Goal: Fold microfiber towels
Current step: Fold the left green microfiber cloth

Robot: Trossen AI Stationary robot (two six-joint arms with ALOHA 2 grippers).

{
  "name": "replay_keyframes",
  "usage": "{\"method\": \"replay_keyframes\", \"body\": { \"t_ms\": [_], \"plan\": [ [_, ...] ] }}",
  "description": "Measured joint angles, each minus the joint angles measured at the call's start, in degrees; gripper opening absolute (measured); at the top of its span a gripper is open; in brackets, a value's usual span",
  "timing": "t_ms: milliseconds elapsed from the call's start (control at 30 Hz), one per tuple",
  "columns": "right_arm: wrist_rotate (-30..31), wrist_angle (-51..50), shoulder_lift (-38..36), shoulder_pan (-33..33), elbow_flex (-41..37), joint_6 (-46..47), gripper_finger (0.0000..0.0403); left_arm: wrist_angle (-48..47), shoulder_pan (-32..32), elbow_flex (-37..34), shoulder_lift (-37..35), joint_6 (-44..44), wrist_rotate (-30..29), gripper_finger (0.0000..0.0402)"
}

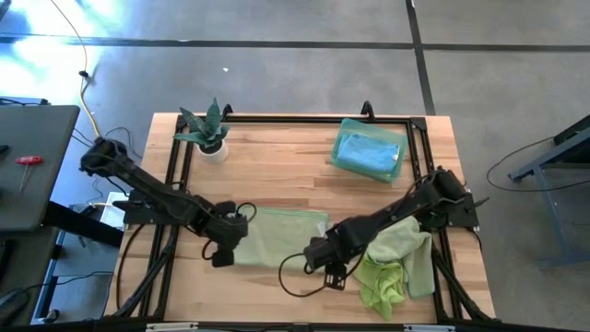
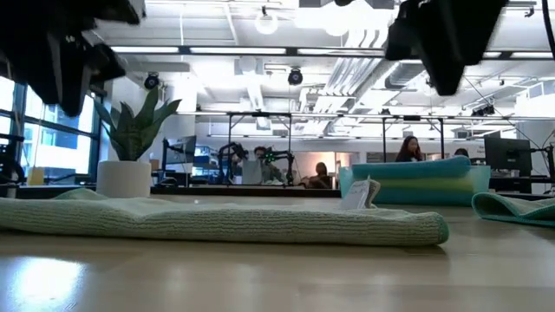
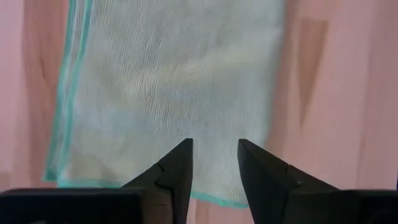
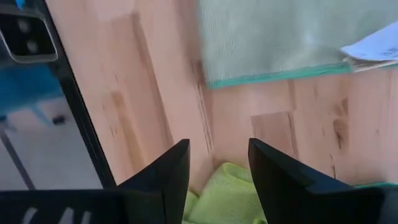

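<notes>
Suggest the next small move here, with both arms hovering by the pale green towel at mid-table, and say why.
Probably bring both open, empty grippers back down to the pale green towel for another fold. It lies flat, folded once, between the left gripper and right gripper. The finished stack looks smaller, so this one likely needs another fold.

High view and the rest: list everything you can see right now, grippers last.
Folded towel: one, pale sage green, flat at table centre between both grippers.
Towel stack: one, light blue and mint, folded, far right of table.
Loose towels: a heap, lime and pale green, near right edge; count unclear.
Plant: one, green in white pot, far left.
Table: one, light wood, black frame.
People: a few, in the room behind.
Left gripper: open, empty, at the towel's left end.
Right gripper: open, empty, by its right end.
</notes>
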Motion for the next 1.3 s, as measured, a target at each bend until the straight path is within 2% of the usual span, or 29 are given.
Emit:
{"method": "replay_keyframes", "body": {
  "t_ms": [167, 300, 367, 467, 567, 700, 900, 1100, 1200, 1267, 1300],
  "plan": [
    [4.65, 1.73, -0.73, -0.25, 0.0, 6.25, 0.0154, -2.93, -0.16, -0.02, -7.92, 8.2, -2.47, 0.0109],
    [8.75, 1.25, -0.73, -1.38, 0.0, 13.28, 0.0154, -4.59, -0.12, -0.55, -13.98, 10.56, -3.88, 0.0108],
    [9.59, -0.37, -0.75, -2.02, 0.0, 18.5, 0.0154, -4.72, -0.19, -0.99, -16.51, 9.85, -5.03, 0.0108],
    [8.79, -1.0, -0.75, -3.03, -0.02, 29.11, 0.0154, -4.1, -0.52, -1.76, -18.86, 6.22, -10.55, 0.0107],
    [7.59, 2.4, -0.89, -2.81, -0.04, 31.85, 0.0154, -3.4, -0.84, -1.71, -19.93, 5.04, -15.06, 0.0107],
    [10.62, 13.45, -2.19, -0.81, -0.04, 20.85, 0.0154, -2.83, -0.9, -1.7, -20.72, 6.02, -15.96, 0.0107],
    [24.32, 27.68, -3.99, 1.14, 0.04, 1.28, 0.0154, -2.05, -0.88, -1.75, -21.29, 7.03, -16.2, 0.0107],
    [34.58, 22.14, -4.01, 0.54, -0.02, -15.66, 0.0154, 4.21, -0.29, -1.73, -21.3, 7.16, -20.21, 0.0107],
    [38.26, 20.73, -4.01, -1.27, -0.02, -23.38, 0.0154, 9.18, 1.12, -1.73, -21.28, 10.24, -22.1, 0.0107],
    [37.32, 20.28, -4.01, -2.98, -0.02, -27.81, 0.0154, 13.39, 2.38, -1.73, -21.29, 13.26, -22.87, 0.0107],
    [34.65, 20.35, -4.01, -3.88, -0.02, -28.89, 0.0154, 15.52, 3.06, -1.73, -21.28, 14.54, -23.07, 0.0107]
  ]
}}
